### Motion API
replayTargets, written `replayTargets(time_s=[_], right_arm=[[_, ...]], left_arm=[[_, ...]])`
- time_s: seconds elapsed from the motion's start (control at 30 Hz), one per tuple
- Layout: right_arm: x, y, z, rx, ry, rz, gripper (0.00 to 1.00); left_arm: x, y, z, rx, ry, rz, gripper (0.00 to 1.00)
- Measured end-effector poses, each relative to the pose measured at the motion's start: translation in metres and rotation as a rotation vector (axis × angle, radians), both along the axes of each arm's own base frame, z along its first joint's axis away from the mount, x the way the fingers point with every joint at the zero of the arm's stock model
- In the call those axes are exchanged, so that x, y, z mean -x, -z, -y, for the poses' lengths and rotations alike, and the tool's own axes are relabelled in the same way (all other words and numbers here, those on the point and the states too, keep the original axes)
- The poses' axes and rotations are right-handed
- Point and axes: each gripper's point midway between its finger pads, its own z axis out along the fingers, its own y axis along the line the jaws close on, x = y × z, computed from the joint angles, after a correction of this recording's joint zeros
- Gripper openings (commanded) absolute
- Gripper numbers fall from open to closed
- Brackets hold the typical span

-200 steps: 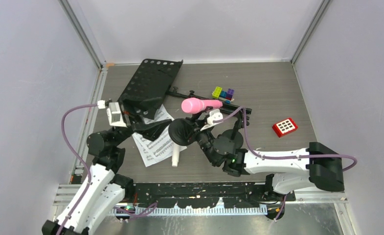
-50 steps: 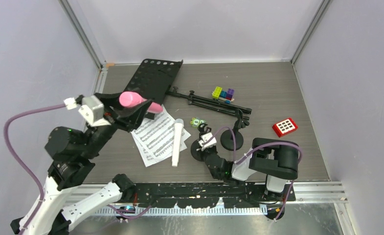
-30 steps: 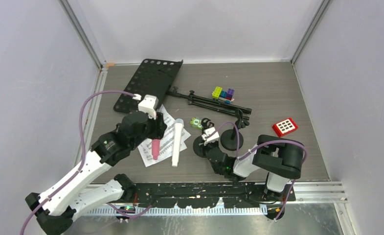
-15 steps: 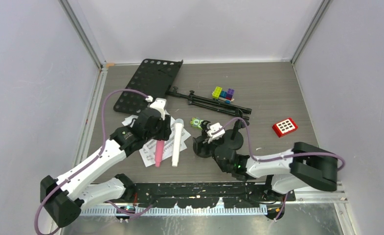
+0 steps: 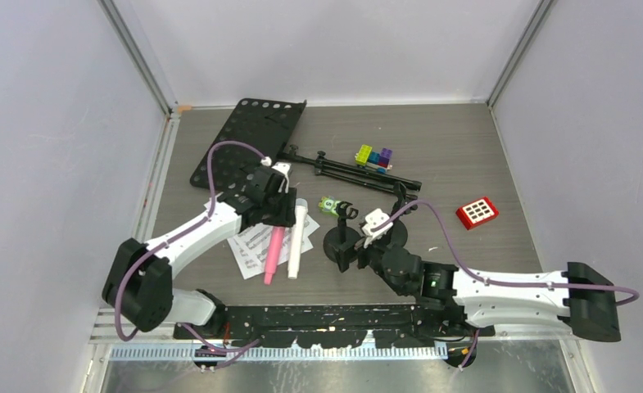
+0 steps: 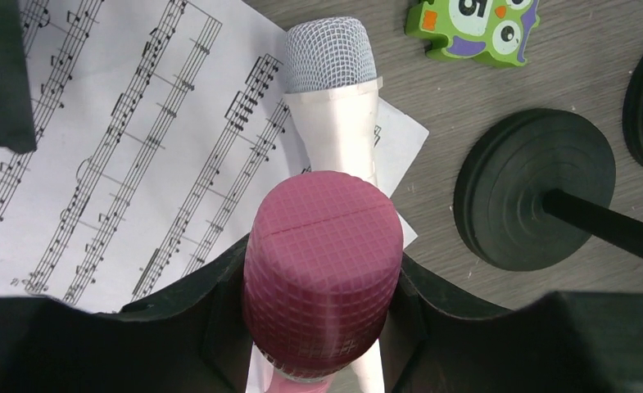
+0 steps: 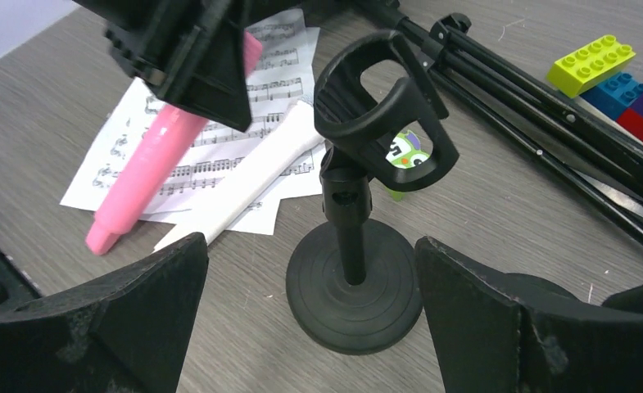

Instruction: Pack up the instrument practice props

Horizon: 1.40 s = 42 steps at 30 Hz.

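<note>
Tabletop [image 5: 465,147] of grey wood grain is carrying everything. At its far left the black perforated music desk [image 5: 248,139] is lying flat, with its folded tripod legs [image 5: 359,173] stretching rightward from it. Nearer the arms, white sheet-music pages [image 5: 251,246] are lying fanned out. The left gripper [image 5: 275,219] is reaching over them, its jaws pinching the pink microphone [image 6: 323,262] just under its head, while the handle is slanting down onto the pages. The white microphone [image 6: 334,106] is lying on the pages just beside the pink one. The right gripper [image 7: 310,278] is hovering with jaws spread wide, and one mic mount [image 7: 355,246] is standing upright just ahead of them, touching neither finger. The second mic mount [image 5: 400,233] is standing just right of it. Colourful blocks [image 5: 373,155] are resting against the tripod legs, a red keypad [image 5: 477,212] is lying well to the right, and a small green owl tile [image 6: 473,29] is sitting near the white microphone's head.
</note>
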Motion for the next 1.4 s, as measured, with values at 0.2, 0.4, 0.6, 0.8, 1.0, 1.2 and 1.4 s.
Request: replayTargets(time_s=[0.2,0.4,0.6,0.8,1.0,1.2,1.4], right_arm=[[0.009,-0.015,0.009,-0.001,-0.026,0.019,1.0],[0.012,-0.011,0.015,0.03,-0.032,0.014,1.0],[0.013,-0.01,0.016,0.033,-0.033,0.012,1.0],[0.013,-0.008,0.017,0.042,-0.032,0.007,1.0],[0.014,-0.007,0.018,0.041,-0.032,0.002,1.0],[0.015,-0.005,0.02,0.044,-0.028,-0.012,1.0],[0.017,-0.015,0.025,0.054,0.003,-0.08,1.0]], left_arm=[[-0.016,0.008,0.008,-0.014,-0.004,-0.002,0.21],[-0.04,0.005,0.004,-0.074,-0.041,0.052,0.22],[-0.049,0.021,-0.007,-0.143,-0.081,0.045,0.39],[-0.052,0.036,-0.012,-0.186,-0.098,0.027,0.58],[-0.055,0.039,-0.015,-0.201,-0.109,0.033,0.71],[-0.057,0.037,-0.015,-0.199,-0.115,0.04,0.72],[-0.057,0.004,-0.011,-0.131,-0.105,0.108,0.8]])
